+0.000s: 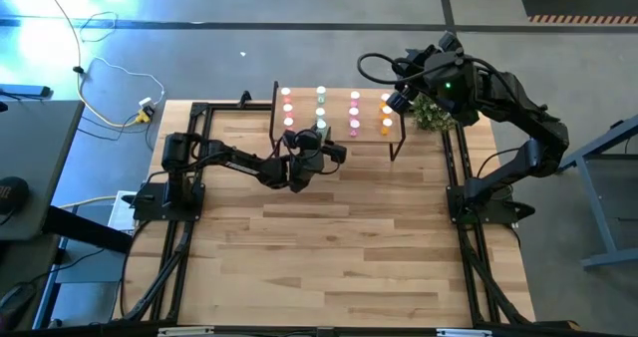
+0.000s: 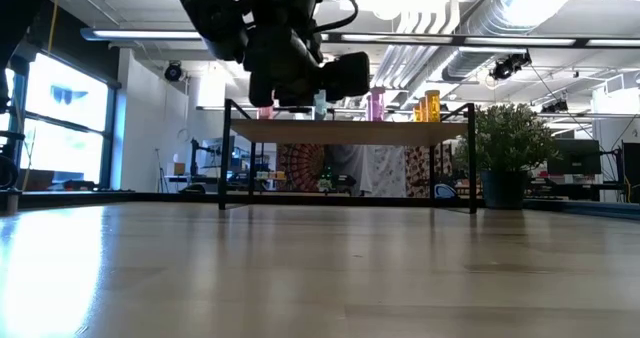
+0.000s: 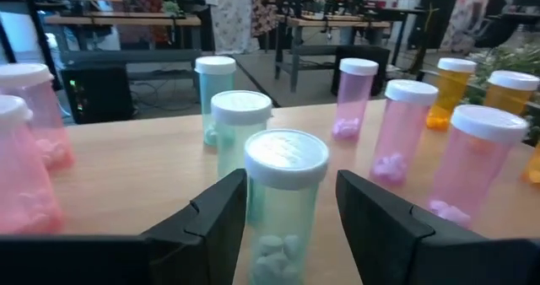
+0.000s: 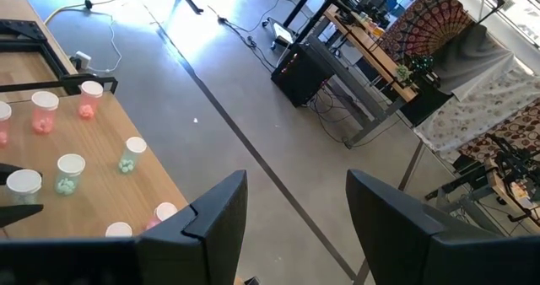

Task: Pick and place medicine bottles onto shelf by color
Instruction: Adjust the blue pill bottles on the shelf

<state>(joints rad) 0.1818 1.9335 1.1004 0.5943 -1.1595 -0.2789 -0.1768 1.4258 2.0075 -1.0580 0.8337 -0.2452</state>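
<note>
One green bottle (image 3: pixel 284 202) stands upright on the shelf (image 3: pixel 143 171) between the left gripper's (image 3: pixel 287 217) parted fingers, not pinched; the right gripper (image 4: pixel 295 226) gapes empty, well apart.

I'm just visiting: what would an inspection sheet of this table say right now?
Surface: plank table, bare in front.
Job's things: pill bottles in colour columns on the shelf.
Clutter: potted plant by the shelf's right end.
Hands: left hand at the shelf, fingers either side of a green bottle; right hand open, raised beyond the plant.
Cables: yellow and white leads on the floor.
Surroundings: workshop benches, patterned hangings.
</note>
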